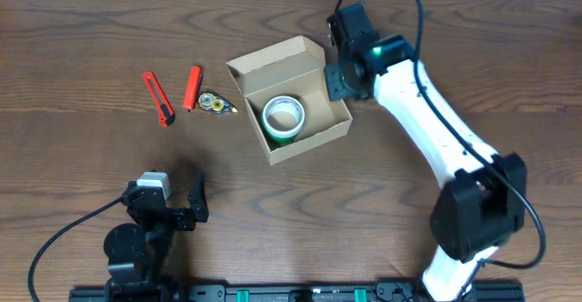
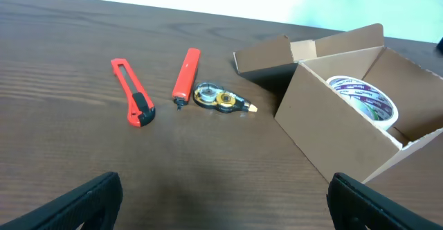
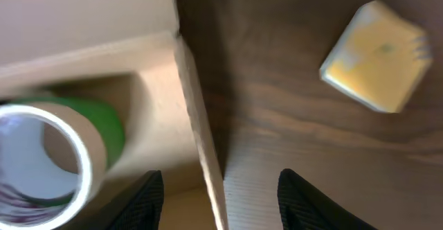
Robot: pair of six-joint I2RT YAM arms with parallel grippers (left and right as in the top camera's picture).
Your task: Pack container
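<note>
I'm seeing the box (image 1: 307,142) sitting mid-table, long axis running left-right, flap opening toward the far side. My right gripper (image 3: 218,188) is straddling its wall, fingers apart; my left gripper (image 2: 225,188) is hovering spread wide.

Tan cardboard container (image 1: 314,131) mid-table, flap lid open, angled; green-and-white tape roll (image 1: 283,117) inside.
</note>
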